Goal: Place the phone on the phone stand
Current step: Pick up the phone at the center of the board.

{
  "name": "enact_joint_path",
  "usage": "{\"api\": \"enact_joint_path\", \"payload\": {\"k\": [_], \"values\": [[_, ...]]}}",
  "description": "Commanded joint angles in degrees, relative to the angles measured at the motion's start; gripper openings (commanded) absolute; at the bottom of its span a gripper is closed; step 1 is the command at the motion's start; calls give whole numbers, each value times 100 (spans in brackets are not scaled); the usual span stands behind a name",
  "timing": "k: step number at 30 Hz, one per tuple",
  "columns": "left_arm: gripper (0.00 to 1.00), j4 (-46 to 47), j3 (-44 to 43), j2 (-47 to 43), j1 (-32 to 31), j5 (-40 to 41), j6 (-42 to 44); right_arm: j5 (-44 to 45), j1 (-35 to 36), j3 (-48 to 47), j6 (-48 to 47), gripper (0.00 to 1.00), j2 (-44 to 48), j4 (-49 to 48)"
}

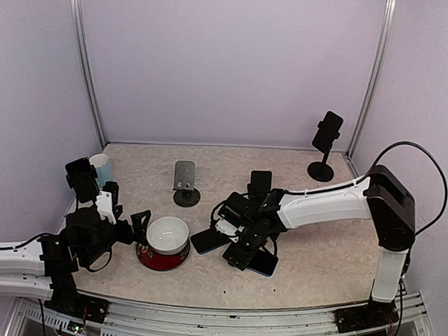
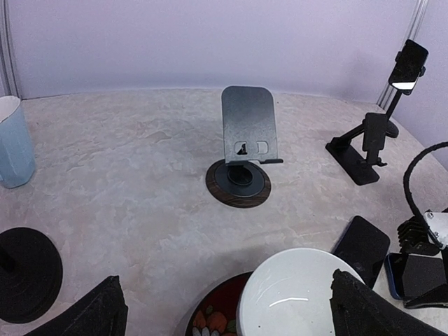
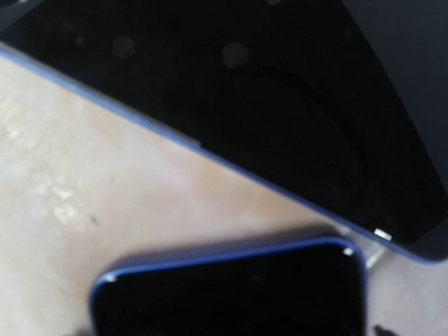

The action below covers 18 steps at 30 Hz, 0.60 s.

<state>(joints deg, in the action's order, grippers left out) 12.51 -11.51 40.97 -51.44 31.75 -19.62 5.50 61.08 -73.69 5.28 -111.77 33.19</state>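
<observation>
So the blue-edged phone (image 1: 264, 265) is laid flat on the bench (image 1: 321, 247) next to a second dark phone (image 1: 208, 240), well apart from the phone stand (image 1: 185, 183). Right jaws are held low over the pair, and they're parted wide. Left jaws are spread wide, nothing gripped.

Robot lab test cell, plain lilac backdrop walls (image 1: 228, 64), bare aluminium frame posts (image 1: 86, 65) at the corners, marble-patterned tabletop (image 1: 317, 254), left arm (image 1: 11, 266) and right arm (image 1: 326, 206) mounted on a metal rail (image 1: 225, 320), looping cable (image 1: 425, 158), assorted phone stands (image 1: 185, 183).
</observation>
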Motion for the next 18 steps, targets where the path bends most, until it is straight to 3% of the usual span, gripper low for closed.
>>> {"api": "enact_joint_path", "payload": {"k": [1,5,15,18], "values": [[99,142,44,-31,29,7,65,33,66,-96,-34,80,-264,279],[99,154,102,-79,42,68,42,-13,63,-109,-69,77,-285,295],[99,141,68,-62,79,13,46,-35,59,50,-3,49,233,0],[99,138,86,-104,82,15,42,111,58,209,35,45,533,-167]]}}
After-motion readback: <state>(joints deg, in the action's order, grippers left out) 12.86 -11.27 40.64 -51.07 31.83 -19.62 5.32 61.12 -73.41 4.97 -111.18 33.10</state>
